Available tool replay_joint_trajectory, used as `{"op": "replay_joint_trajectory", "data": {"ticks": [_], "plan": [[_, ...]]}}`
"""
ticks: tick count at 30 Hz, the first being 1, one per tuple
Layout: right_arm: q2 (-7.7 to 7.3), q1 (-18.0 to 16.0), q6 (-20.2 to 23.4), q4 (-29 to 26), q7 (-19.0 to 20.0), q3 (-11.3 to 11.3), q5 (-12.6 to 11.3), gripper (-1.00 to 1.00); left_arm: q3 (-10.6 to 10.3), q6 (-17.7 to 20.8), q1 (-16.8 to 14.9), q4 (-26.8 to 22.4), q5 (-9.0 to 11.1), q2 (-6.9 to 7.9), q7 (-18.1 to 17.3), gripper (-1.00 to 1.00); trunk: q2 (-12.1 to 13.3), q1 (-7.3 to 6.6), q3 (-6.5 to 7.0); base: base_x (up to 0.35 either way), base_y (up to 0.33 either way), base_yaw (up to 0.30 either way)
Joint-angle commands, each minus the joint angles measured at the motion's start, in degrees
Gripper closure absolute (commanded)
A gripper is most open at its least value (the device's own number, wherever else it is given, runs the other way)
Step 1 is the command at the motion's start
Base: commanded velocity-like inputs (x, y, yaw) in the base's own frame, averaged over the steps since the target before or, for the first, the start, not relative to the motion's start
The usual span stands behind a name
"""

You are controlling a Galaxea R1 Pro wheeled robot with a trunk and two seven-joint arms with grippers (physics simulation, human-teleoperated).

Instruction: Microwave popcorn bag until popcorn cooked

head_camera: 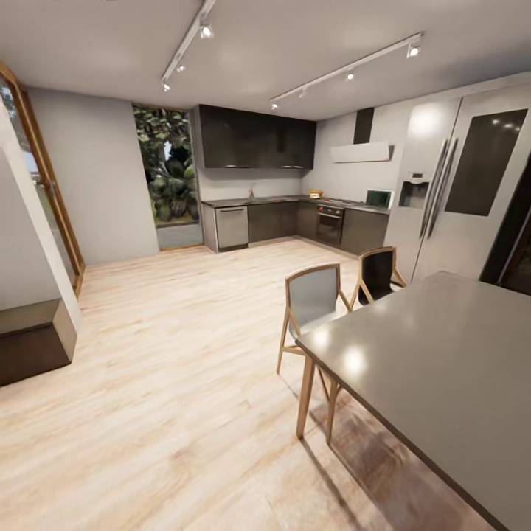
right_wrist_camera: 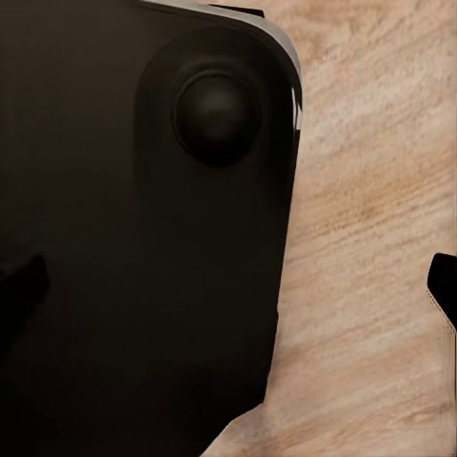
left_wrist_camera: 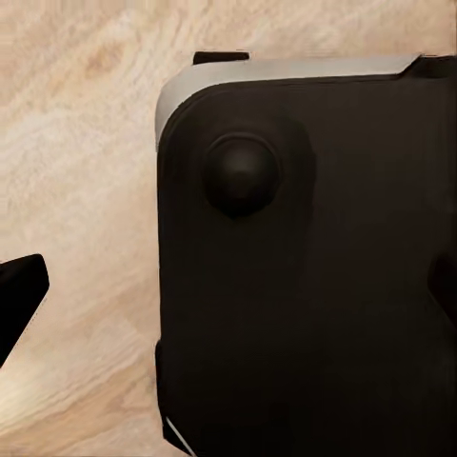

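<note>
Far across the room, the kitchen's grey countertop (head_camera: 276,200) runs along dark cabinets. A small tan thing that looks like the popcorn bag (head_camera: 316,194) sits on it, too far away to read a label. The pale mint microwave (head_camera: 379,198) with its dark door stands at the counter's right end, beside the fridge. In the left wrist view my left gripper (left_wrist_camera: 228,295) hangs open over my black base (left_wrist_camera: 305,286) and the wood floor. My right gripper (right_wrist_camera: 233,286) is open too, one fingertip (right_wrist_camera: 444,286) showing over the floor.
A long grey dining table (head_camera: 442,354) fills the near right, with two wooden chairs (head_camera: 313,302) on its left side. A tall steel fridge (head_camera: 457,192) stands behind it. A built-in oven (head_camera: 330,223) sits under the hob. Light wood floor (head_camera: 184,332) stretches to the kitchen; a low dark bench (head_camera: 33,339) stands at left.
</note>
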Motion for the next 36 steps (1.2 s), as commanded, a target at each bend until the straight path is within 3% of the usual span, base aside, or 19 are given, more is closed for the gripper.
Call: {"op": "replay_joint_trajectory", "data": {"ticks": [1,7,9,10,11,14,16,29,36], "plan": [[0.03,-0.01,-0.09,0.00,-0.22,0.46,0.09,-1.00,0.03,-0.24,0.01,-0.10,0.09,-0.29,0.01,-1.00,-0.03,0.00,-0.05,0.000,0.000,0.300],[0.17,-0.01,-0.16,0.00,-0.23,0.75,0.12,-1.00,0.44,-0.47,0.01,-0.43,0.51,-1.01,-0.25,-1.00,-0.03,0.00,-0.05,0.000,0.000,0.300],[0.32,0.01,-0.17,0.00,-0.29,1.85,0.13,-1.00,0.49,-0.47,0.01,-0.43,2.01,-1.01,-0.26,-1.00,-0.03,0.00,-0.05,0.000,0.000,0.300],[0.39,0.00,-0.17,0.00,-0.30,2.76,0.12,-1.00,0.49,-0.48,0.01,-0.39,3.21,-1.00,-0.26,-1.00,-0.03,0.00,-0.05,0.000,0.000,0.300],[0.46,0.00,-0.17,0.00,-0.31,5.48,0.10,-1.00,0.43,-0.48,0.01,-0.31,6.68,-0.96,-0.26,-1.00,-0.03,0.00,-0.05,0.000,0.000,0.300],[0.57,-0.01,-0.17,0.00,-0.31,9.26,0.08,-1.00,0.31,-0.40,0.01,-0.13,12.39,-0.80,-0.26,-1.00,-0.03,0.00,-0.05,0.000,0.000,0.300],[0.59,-0.01,-0.17,0.00,-0.31,9.88,0.03,-1.00,0.28,-0.39,0.01,-0.09,13.71,-0.77,-0.26,-1.00,-0.03,0.00,-0.05,0.000,0.000,0.300],[0.62,-0.01,-0.12,0.00,-0.25,10.13,0.01,-1.00,0.33,-0.39,0.01,0.02,14.45,-0.89,0.27,-1.00,-0.03,0.00,-0.05,0.009,0.000,0.300],[0.60,-0.01,-0.25,0.00,-0.33,10.61,0.06,-1.00,0.33,0.41,0.01,0.10,14.64,-0.68,0.29,-1.00,-0.03,0.00,-0.07,0.278,0.000,0.125]]}}
